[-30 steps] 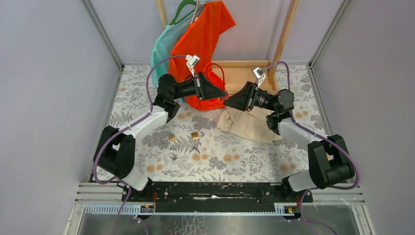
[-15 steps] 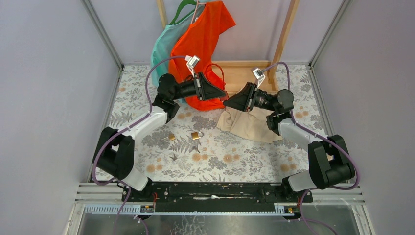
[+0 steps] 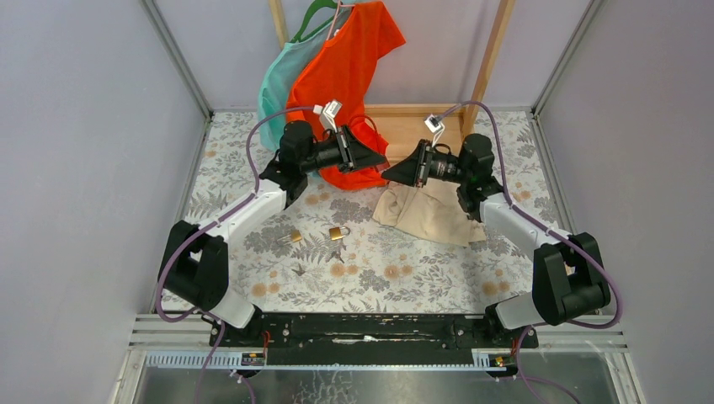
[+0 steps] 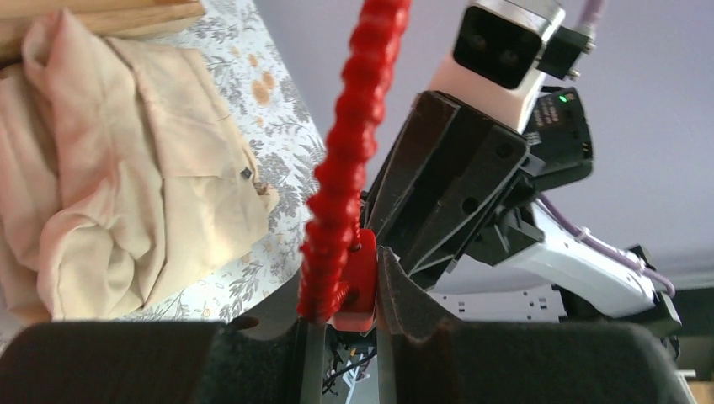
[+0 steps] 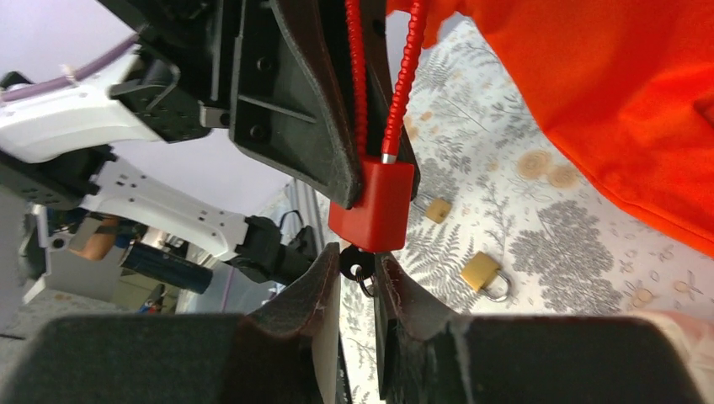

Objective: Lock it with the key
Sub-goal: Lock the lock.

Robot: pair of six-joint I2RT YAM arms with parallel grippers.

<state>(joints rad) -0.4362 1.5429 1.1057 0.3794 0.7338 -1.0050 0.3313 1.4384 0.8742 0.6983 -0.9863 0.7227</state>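
A red lock [image 4: 360, 282] with a ribbed red cable [image 4: 347, 143] hangs in the air above the table's back. My left gripper [image 4: 343, 290] is shut on the lock body. In the right wrist view the lock body [image 5: 375, 206] points down, and a black key [image 5: 352, 259] with a small ring sticks out of its underside. My right gripper [image 5: 358, 268] is shut on that key head. From above, the left gripper [image 3: 373, 163] and the right gripper [image 3: 394, 173] meet tip to tip in front of the orange shirt.
Two brass padlocks [image 3: 338, 231] [image 3: 292, 238] and loose keys [image 3: 335, 253] lie on the floral table. A beige cloth [image 3: 429, 210] lies under the right arm. An orange shirt [image 3: 345, 67] and a teal one [image 3: 282, 84] hang from a wooden rack [image 3: 421, 126].
The right gripper has closed in on the key head. Both forearms have swung back and the wrists have turned, with the tips still meeting.
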